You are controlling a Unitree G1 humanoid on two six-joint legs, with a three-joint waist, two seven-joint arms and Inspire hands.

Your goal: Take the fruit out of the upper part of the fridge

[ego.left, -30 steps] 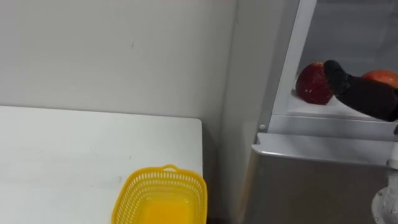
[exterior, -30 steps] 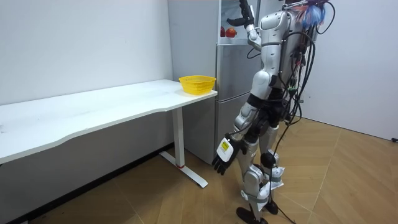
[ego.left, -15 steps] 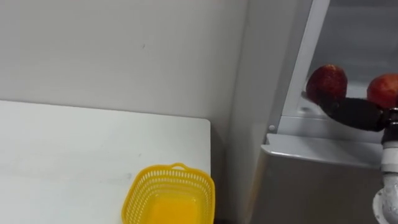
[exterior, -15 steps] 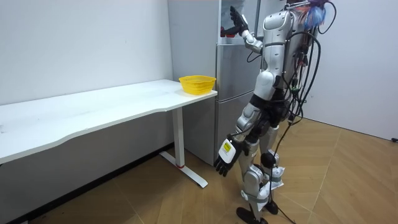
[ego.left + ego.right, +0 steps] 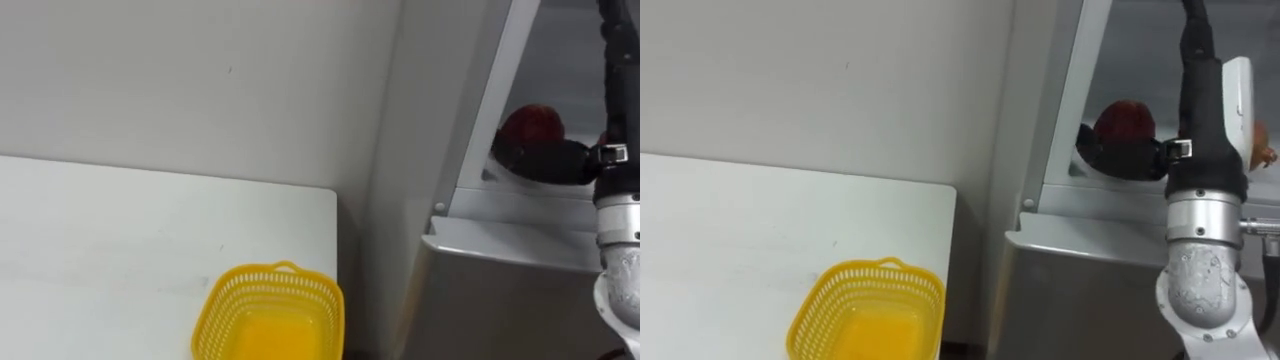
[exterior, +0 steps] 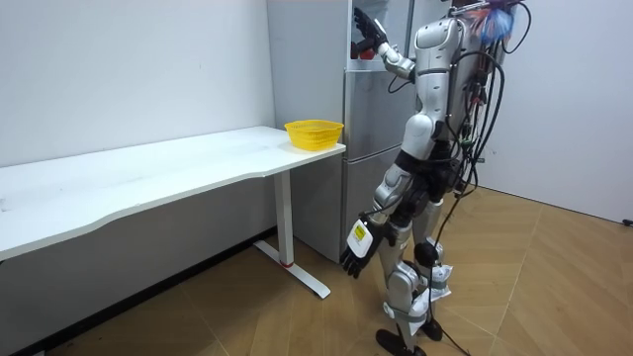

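A yellow basket waits on the white surface, well left of and below the right hand. That hand rests just under a red apple, touching it, on the upper fridge shelf. I cannot tell whether it grips. The apple is not yet lifted out. The left hand hangs slack by the thigh.

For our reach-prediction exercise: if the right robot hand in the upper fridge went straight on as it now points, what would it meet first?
Probably the fridge's inside back wall, though depth is unclear; otherwise the grey fridge's side wall.

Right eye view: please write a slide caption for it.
Right hand at a red fruit inside the open fridge.
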